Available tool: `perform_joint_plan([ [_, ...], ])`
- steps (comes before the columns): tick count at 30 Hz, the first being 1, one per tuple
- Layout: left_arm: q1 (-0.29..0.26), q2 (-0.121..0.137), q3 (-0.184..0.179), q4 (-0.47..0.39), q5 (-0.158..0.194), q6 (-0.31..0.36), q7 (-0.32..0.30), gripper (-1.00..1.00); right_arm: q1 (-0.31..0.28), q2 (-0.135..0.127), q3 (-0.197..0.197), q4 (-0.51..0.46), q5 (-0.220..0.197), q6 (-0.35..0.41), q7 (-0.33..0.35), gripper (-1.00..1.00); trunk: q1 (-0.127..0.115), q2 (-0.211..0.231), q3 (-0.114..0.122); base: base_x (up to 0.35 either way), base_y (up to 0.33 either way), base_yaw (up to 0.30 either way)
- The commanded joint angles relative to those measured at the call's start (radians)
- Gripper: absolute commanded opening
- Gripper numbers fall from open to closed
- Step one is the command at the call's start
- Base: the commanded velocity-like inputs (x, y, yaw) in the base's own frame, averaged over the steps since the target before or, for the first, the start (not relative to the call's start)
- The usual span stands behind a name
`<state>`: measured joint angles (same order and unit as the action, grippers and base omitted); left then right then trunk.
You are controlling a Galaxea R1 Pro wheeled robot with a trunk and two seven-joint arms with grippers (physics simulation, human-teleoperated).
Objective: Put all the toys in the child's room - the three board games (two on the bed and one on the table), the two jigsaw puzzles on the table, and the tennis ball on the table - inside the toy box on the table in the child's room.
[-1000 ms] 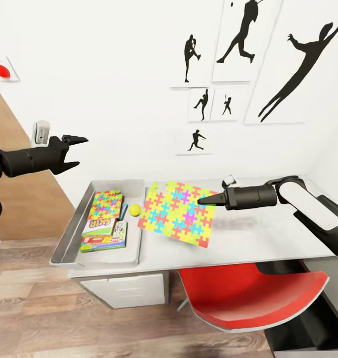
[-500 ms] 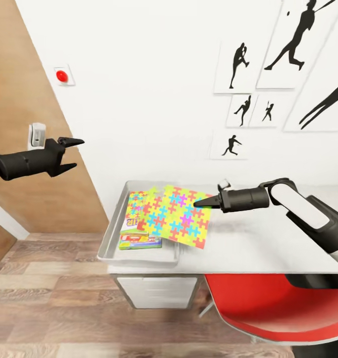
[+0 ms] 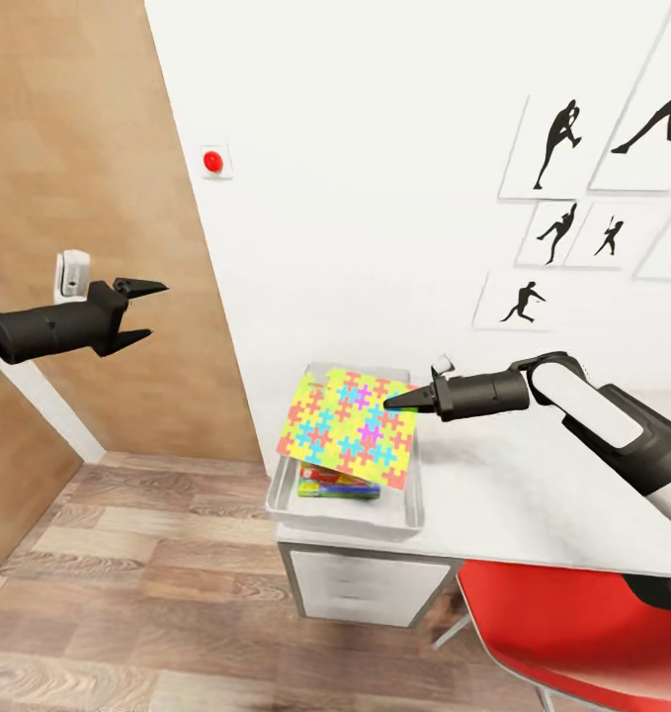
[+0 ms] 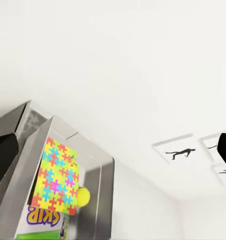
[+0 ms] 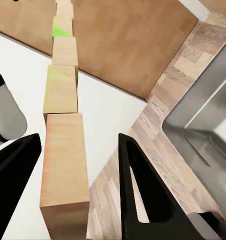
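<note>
Smooth, seemingly metal toy box (image 3: 276,499)

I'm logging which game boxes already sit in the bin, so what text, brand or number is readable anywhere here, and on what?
"SKIP": yellow letters with purple outlines on white, seen inverted in the left wrist view, on the game box in the toy box, under the jigsaw puzzle.
Red-green box in the toy box, head view: its print is too small to read.
Wall prints: silhouettes, no text.
Red wall button: no label.

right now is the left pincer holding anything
No, the left pincer hangs open in the air, away from the toy box.
</note>
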<state>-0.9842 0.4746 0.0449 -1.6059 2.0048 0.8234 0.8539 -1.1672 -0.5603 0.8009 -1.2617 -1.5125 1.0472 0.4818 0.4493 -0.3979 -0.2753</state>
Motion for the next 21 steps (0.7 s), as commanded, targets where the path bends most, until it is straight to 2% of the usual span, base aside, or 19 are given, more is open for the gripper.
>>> perform_joint_plan([
  [1,0.002,0.000,0.001,0.000,0.009,0.002,0.010,1.00,-0.008,0.003,0.011,0.013,0.005,0.000,0.010,-1.00,0.001,-0.002,-0.001,0.000,0.056,0.180],
  [2,0.002,0.000,0.001,0.000,0.009,0.002,0.010,1.00,-0.008,0.003,0.011,0.013,0.005,0.000,0.010,-1.00,0.001,-0.002,0.001,0.000,0.056,0.180],
  [4,0.011,0.001,0.000,0.000,0.009,0.002,0.010,1.00,-0.029,0.009,0.043,0.043,0.007,0.000,0.010,-1.00,0.001,-0.002,0.003,0.000,0.040,0.188],
  [6,0.020,0.002,0.000,0.000,0.009,0.002,0.008,1.00,-0.059,0.011,0.093,0.077,0.008,0.000,0.009,-1.00,0.001,-0.002,0.005,0.000,0.026,0.190],
  [7,0.020,0.002,0.000,0.000,0.009,0.002,0.008,1.00,-0.059,0.011,0.093,0.077,0.008,0.000,0.009,-1.00,0.001,-0.002,0.005,0.000,0.023,0.190],
  [10,0.035,0.002,-0.001,0.000,0.009,0.002,0.001,1.00,-0.113,0.006,0.184,0.126,0.008,0.000,0.009,-1.00,0.001,-0.002,0.007,0.000,0.015,0.150],
  [11,0.035,0.002,-0.001,0.000,0.009,0.002,0.001,1.00,-0.113,0.006,0.184,0.126,0.008,0.000,0.009,-1.00,0.001,-0.002,0.007,0.000,0.012,0.122],
  [15,0.060,0.002,0.000,0.000,0.008,0.001,-0.019,1.00,-0.161,-0.007,0.268,0.168,0.007,0.000,0.010,-1.00,0.001,-0.002,0.008,0.000,0.007,0.072],
  [17,0.071,0.003,0.000,0.000,0.007,0.001,-0.028,1.00,-0.173,-0.014,0.290,0.182,0.007,0.000,0.010,-1.00,0.001,-0.002,0.008,0.000,0.003,0.036],
  [21,0.083,0.003,0.001,0.000,0.007,0.001,-0.037,1.00,-0.183,-0.023,0.310,0.211,0.005,0.000,0.011,-1.00,0.001,-0.002,0.008,0.000,0.002,0.024],
])
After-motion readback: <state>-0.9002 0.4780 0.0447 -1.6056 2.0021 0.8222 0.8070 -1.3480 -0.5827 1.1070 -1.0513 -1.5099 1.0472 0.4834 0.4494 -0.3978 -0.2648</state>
